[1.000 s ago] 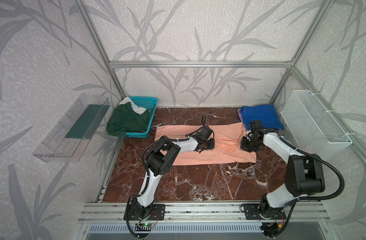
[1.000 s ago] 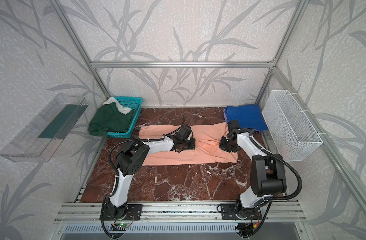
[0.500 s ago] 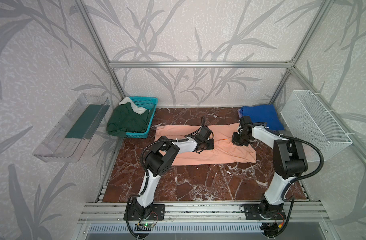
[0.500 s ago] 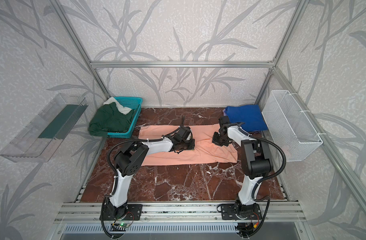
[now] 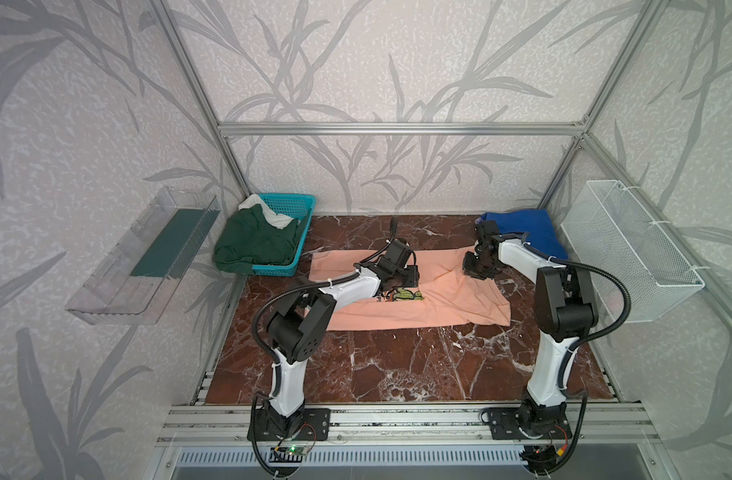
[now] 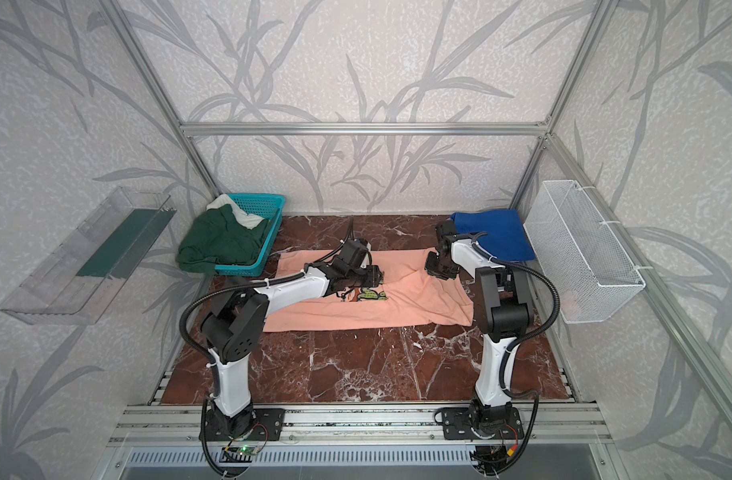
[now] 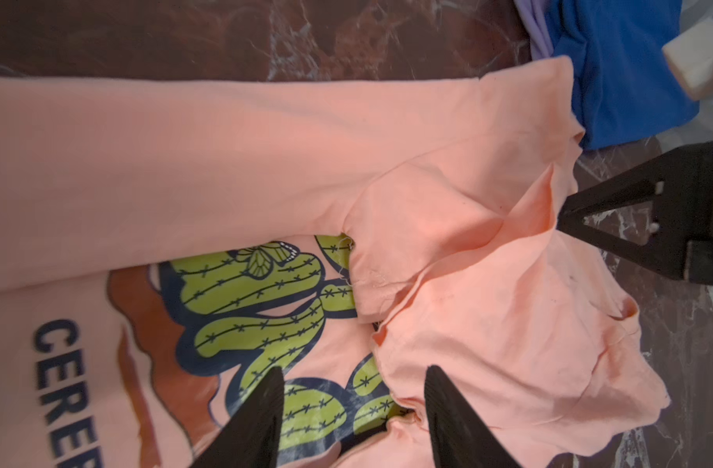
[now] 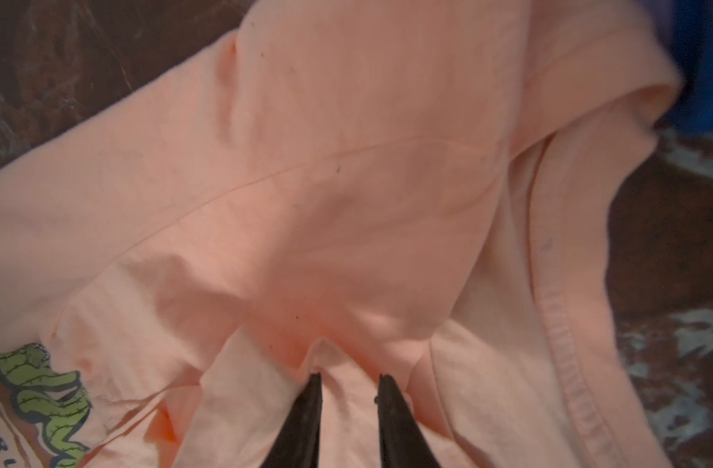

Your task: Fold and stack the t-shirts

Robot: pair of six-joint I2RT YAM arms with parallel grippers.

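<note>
In both top views the peach t-shirt [image 5: 451, 299] lies mid-table with its long axis running left to right, and its rumpled right end is near the blue t-shirt [image 5: 522, 232]. The left wrist view reads "CERE" in dark capitals beside a green cactus print [image 7: 257, 300], above which the left gripper [image 7: 352, 370] stands spread and empty. In the right wrist view the right gripper [image 8: 348, 377] is narrowly parted at a cloth ridge.

Grey leaf-patterned walls [image 5: 356, 62], aluminium frame [image 5: 397, 129], white-veined red-brown marble floor [image 5: 397, 365]
</note>
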